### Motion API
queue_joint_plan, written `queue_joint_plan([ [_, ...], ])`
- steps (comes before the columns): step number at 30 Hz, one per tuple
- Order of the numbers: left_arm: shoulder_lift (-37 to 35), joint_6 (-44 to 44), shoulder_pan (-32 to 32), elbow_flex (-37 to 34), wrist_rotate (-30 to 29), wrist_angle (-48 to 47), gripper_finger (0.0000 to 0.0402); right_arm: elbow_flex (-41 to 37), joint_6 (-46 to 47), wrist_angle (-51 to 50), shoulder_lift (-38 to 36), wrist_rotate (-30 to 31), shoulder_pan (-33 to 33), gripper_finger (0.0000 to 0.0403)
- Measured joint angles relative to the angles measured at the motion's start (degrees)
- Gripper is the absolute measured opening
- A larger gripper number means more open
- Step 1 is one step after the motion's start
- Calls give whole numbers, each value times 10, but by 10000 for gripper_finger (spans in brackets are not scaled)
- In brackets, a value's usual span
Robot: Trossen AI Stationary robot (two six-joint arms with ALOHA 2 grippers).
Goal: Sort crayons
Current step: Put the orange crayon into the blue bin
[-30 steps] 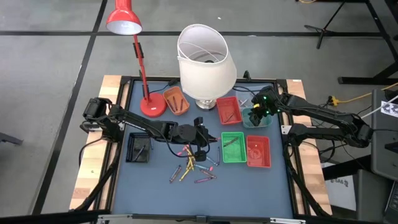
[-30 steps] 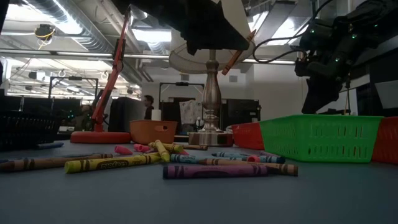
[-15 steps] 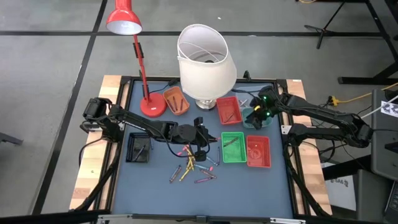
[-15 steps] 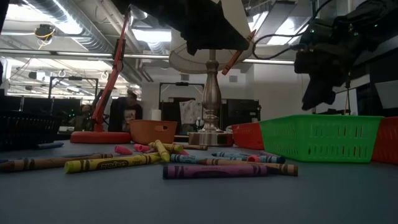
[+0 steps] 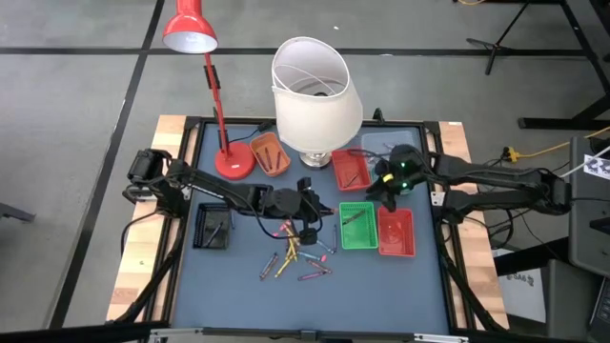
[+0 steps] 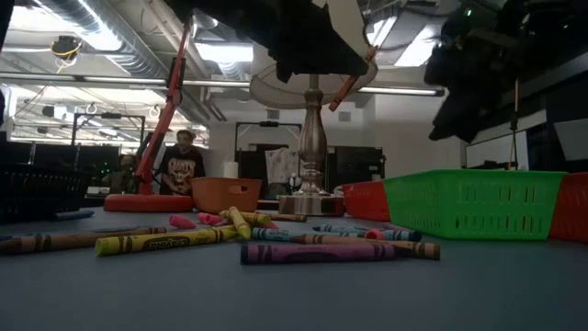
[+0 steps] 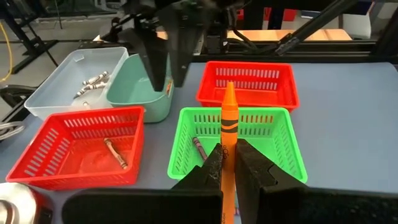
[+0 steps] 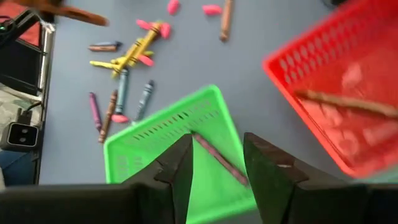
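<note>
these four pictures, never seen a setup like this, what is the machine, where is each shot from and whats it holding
It is a robot with two dark arms at a blue table, each ending in a two-finger gripper. One picture looks straight down from above, one sits level with the tabletop, and two come from cameras on the arms' wrists.

Loose crayons lie near the middle of the table. Around them stand small trays: a green tray, red trays, an orange one, a black one and pale ones. Two lamps stand at the back, a red desk lamp and a white-shaded lamp.

The left gripper is shut on an orange crayon, held above the pile and pointing toward the green tray. The right gripper is open and holds nothing; it hangs over the green and red trays.
</note>
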Motion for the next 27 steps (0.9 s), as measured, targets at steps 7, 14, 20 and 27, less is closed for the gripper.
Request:
queue_joint_plan([
  [7, 0, 0, 10, 0, 0, 3, 2, 0, 42, 53, 0, 68, 105, 140],
  [14, 0, 0, 11, 0, 0, 35, 2, 0, 47, 64, 0, 143, 184, 140],
  [20, 0, 6, 11, 0, 0, 41, 2, 0, 45, 90, 0, 232, 233, 140],
  [27, 0, 17, 11, 0, 0, 50, 2, 0, 36, 128, 4, 321, 270, 140],
])
